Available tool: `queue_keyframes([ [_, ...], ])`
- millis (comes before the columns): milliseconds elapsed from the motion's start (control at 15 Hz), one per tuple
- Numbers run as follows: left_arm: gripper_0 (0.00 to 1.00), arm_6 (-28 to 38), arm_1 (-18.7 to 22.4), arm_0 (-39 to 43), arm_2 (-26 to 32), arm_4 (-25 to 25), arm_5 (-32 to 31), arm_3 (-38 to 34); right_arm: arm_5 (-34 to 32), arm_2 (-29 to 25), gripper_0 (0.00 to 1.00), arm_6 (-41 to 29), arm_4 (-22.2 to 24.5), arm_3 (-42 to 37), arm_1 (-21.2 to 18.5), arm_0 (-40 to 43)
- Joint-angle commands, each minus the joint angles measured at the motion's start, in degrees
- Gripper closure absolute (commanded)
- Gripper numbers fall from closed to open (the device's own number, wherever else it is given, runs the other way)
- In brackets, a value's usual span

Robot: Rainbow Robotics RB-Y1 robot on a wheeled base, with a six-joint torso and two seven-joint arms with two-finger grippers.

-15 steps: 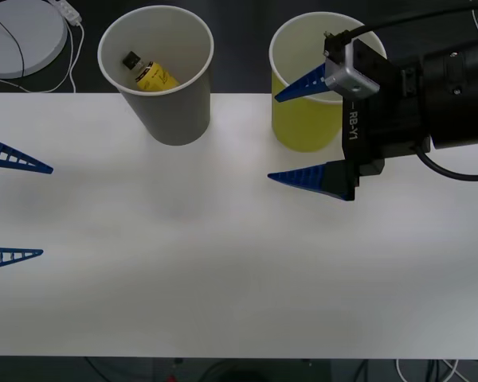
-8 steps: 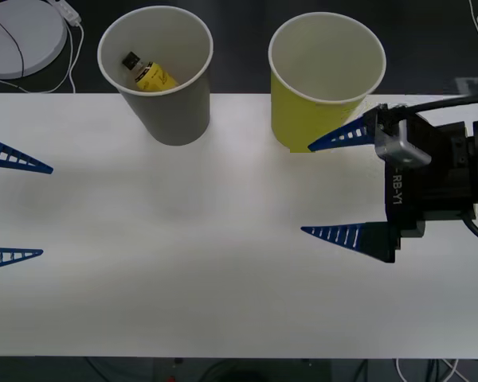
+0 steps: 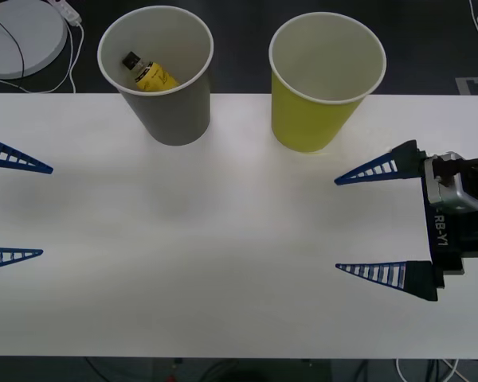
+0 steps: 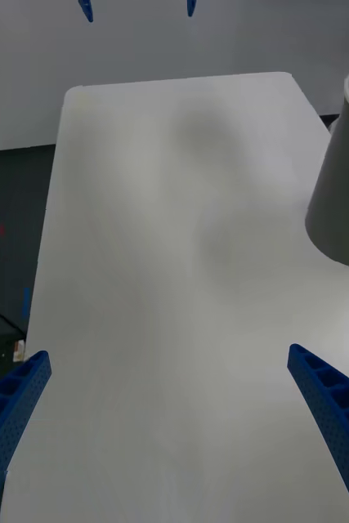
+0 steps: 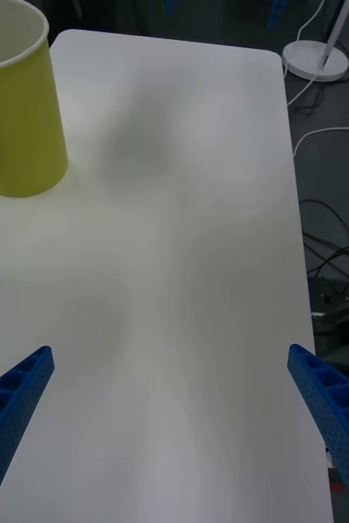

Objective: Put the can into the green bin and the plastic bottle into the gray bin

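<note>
Plastic bottle (image 3: 150, 73) lies tilted inside the gray bin (image 3: 169, 111) at the tabletop's (image 3: 223, 263) far edge, beside the green bin (image 3: 309, 119). Right gripper (image 3: 368, 223), wide and empty, hovers nearer the green bin; left gripper (image 3: 16, 208) waits wide at the left edge.

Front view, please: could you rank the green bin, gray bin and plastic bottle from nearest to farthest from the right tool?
From the right tool, at the table's right:
1. Green bin, just beyond it.
2. Gray bin, farther left.
3. Plastic bottle, inside the gray bin.
</note>
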Motion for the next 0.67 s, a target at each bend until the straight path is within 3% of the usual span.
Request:
queue_keyframes([
  [67,0.00,0.00,0.00,0.00,0.00,0.00,0.00,0.00,-3.44,-3.87,0.00,1.51,-1.93,1.60,1.86,2.72],
  [267,0.00,0.00,0.00,0.00,0.00,0.00,0.00,0.00,-7.84,-6.59,0.00,1.69,-2.19,3.54,4.05,2.72],
  [667,0.00,0.00,0.00,0.00,0.00,0.00,0.00,0.00,-12.76,-8.08,0.00,3.53,-5.53,9.34,4.05,0.79],
])
